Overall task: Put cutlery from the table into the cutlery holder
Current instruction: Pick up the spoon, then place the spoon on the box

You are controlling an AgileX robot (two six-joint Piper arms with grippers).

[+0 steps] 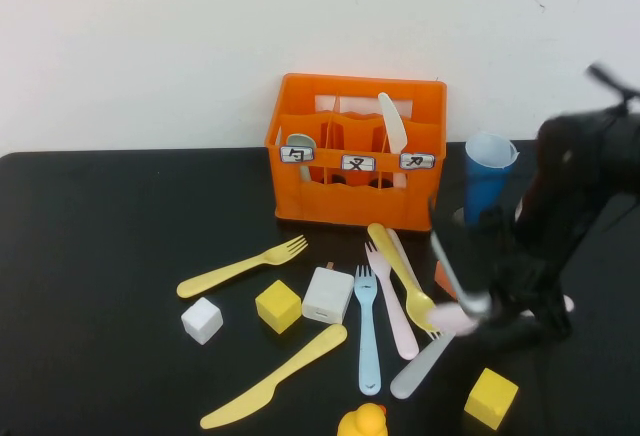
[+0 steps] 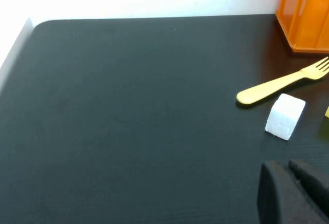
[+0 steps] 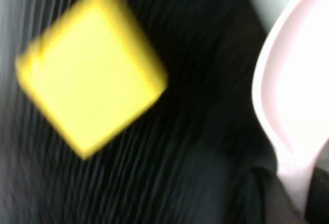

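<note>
The orange cutlery holder (image 1: 355, 171) stands at the back centre with a white piece (image 1: 392, 121) and a grey spoon (image 1: 300, 145) in it. On the table (image 1: 110, 246) lie a yellow fork (image 1: 240, 266), yellow knife (image 1: 275, 376), blue fork (image 1: 368, 331), pink fork (image 1: 392, 301), yellow spoon (image 1: 403, 276) and grey knife (image 1: 420, 366). My right gripper (image 1: 520, 306), blurred, is shut on a pink spoon (image 3: 298, 95) just above the table, behind a yellow cube (image 3: 92, 70). My left gripper (image 2: 290, 193) is shut and empty, raised at the left, out of the high view.
A blue cup (image 1: 488, 178) stands right of the holder. A white cube (image 1: 202, 320), yellow cube (image 1: 278, 305), white block (image 1: 327, 296), another yellow cube (image 1: 490, 397) and a yellow duck (image 1: 362, 422) sit among the cutlery. The table's far left is bare.
</note>
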